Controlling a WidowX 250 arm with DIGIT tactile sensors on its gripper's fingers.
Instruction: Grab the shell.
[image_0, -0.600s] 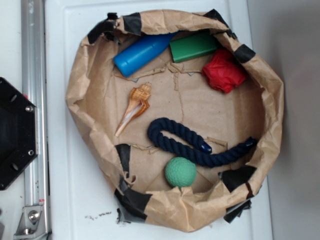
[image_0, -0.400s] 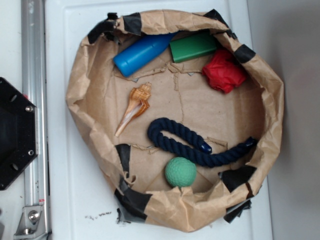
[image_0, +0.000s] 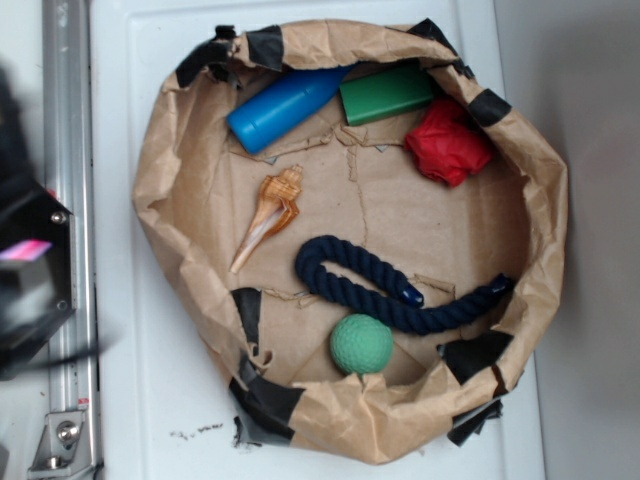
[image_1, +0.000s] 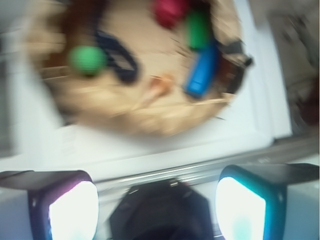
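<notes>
Jaws spread wide and empty over the bench (image_0: 170, 400) edge, well short of the paper tub (image_0: 170, 200). Shell (image_0: 272, 212) lies untouched on the tub's left floor, tip pointing near-left, between the blue bottle (image_0: 285, 107) and dark rope (image_0: 385, 288). Nothing grabbed yet; approach, descent and closing all appear to remain.

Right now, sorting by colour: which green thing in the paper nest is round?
The green ball, near the nest's lower edge beside the rope; the green block is boxy.
</notes>
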